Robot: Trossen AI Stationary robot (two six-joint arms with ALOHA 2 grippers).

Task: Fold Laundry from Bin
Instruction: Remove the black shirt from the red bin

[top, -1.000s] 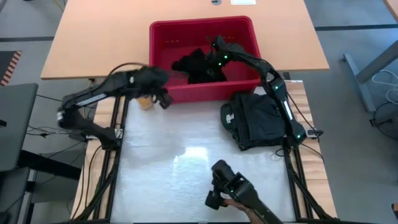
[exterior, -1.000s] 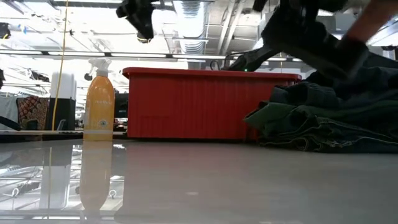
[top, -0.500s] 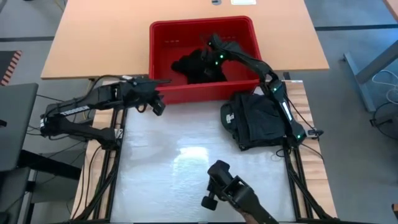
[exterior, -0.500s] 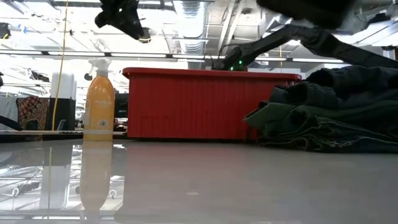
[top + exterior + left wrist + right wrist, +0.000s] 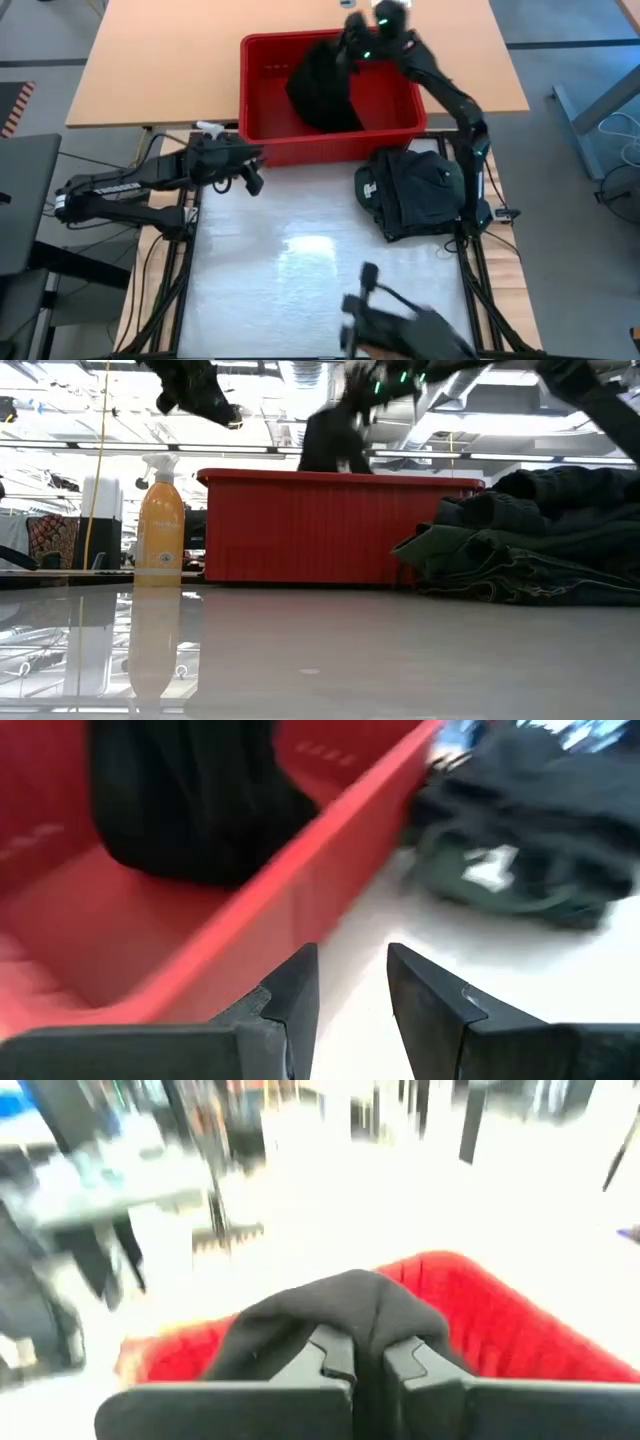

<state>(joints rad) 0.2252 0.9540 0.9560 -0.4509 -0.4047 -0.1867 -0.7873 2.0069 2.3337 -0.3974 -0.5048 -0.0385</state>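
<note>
A tan wooden table (image 5: 150, 70) is standing at the far side, and a white work surface (image 5: 300, 260) is lying nearer, shining under the overhead light. Grey floor (image 5: 570, 60) is showing around both. At the right edge a grey frame (image 5: 585, 120) with loose cables is sitting on that floor. From table height, ceiling ducts (image 5: 310, 400) and beams are running overhead, with bright daylight coming in behind them. An orange spray bottle (image 5: 160, 525) is standing on the surface, its reflection showing below it. Dark shapes are sitting far off at the left, too small to tell.
</note>
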